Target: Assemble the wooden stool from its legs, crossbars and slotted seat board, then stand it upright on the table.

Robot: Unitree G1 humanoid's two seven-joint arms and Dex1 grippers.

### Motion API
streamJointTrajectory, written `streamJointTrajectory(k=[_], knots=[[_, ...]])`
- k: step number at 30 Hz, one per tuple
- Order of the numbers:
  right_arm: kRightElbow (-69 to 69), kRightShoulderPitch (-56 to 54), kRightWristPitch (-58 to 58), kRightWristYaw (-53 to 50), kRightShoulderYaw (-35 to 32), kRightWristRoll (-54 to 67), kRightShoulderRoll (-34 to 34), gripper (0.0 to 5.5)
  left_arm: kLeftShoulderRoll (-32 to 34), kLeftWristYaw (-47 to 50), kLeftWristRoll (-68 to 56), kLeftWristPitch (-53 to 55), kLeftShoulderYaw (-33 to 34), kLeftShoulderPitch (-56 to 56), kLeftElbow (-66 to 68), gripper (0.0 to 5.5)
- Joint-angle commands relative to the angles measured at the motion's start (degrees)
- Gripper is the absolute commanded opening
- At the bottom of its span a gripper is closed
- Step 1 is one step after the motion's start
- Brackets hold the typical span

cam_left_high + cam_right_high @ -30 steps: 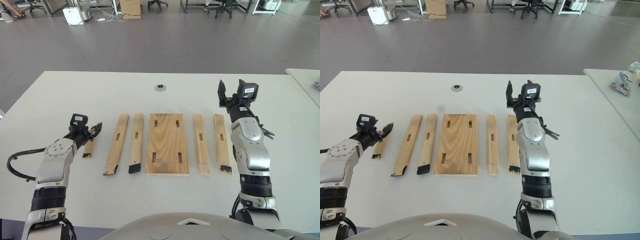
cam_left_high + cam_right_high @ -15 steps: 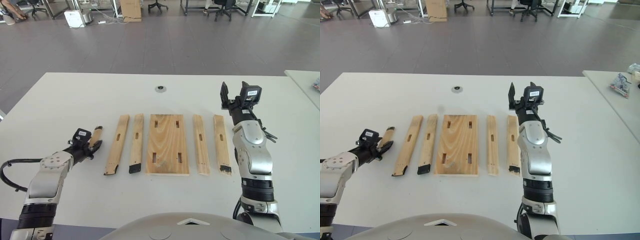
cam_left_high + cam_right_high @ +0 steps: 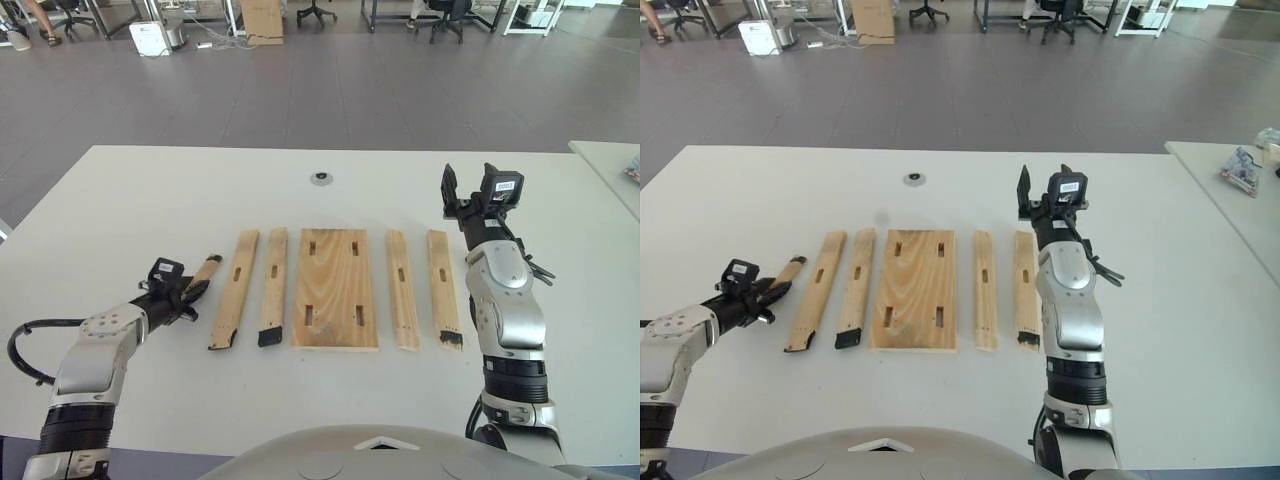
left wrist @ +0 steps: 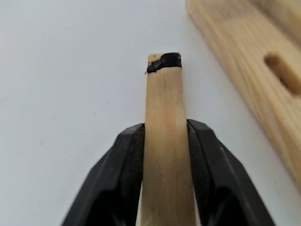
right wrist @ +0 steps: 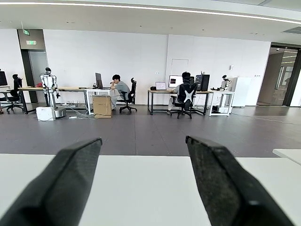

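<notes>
The slotted seat board (image 3: pixel 336 287) lies flat in the middle of the white table (image 3: pixel 120 190). Two long slotted pieces (image 3: pixel 234 287) (image 3: pixel 272 283) lie left of it, two more (image 3: pixel 401 287) (image 3: pixel 443 284) right of it. My left gripper (image 3: pixel 186 294) is low at the table's left, shut on a short narrow crossbar (image 4: pixel 166 141) whose black-tipped end (image 4: pixel 164 61) points toward the nearest left piece. My right gripper (image 3: pixel 468 186) is raised beyond the rightmost piece, fingers (image 5: pixel 70 183) spread open and holding nothing.
A small round dark disc (image 3: pixel 320 178) sits on the table behind the seat board. Another table's corner (image 3: pixel 610 160) shows at the far right. Bare tabletop lies in front of the parts and at both sides.
My left gripper has pulled back toward the table's near left with the crossbar, then turned its far end toward the left pieces. The right arm has barely moved.
</notes>
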Motion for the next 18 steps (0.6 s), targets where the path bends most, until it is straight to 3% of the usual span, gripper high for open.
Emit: streamJointTrajectory(k=[1,3,7,13,15,18], knots=[[-3.8,-4.7,4.4,0.7,-0.6,3.5,0.3,3.39,-7.6,10.9,-38.6,9.4,20.1,-22.6,-3.1,1.28],[-5.9,-7.6,7.0,1.2,-1.1,6.1,0.5,3.39,-11.9,17.7,-60.3,8.2,24.5,-30.8,-4.8,1.28],[-8.7,-13.2,11.1,1.0,-2.2,11.5,0.3,3.39,-21.0,25.1,-84.9,0.4,21.8,-34.1,-10.5,1.28],[-13.7,-19.1,20.3,-1.8,-4.2,25.1,3.5,3.39,-39.3,36.3,-93.6,-8.1,22.4,-41.7,-23.5,1.28],[-15.0,-20.5,23.1,-2.4,-4.3,27.3,2.9,3.39,-39.2,38.4,-93.6,-6.4,22.4,-40.6,-24.4,1.28],[-17.6,-22.9,26.7,-2.8,-4.1,31.5,2.8,3.39,-26.0,36.1,-82.3,1.7,14.9,-33.5,-22.2,1.28]])
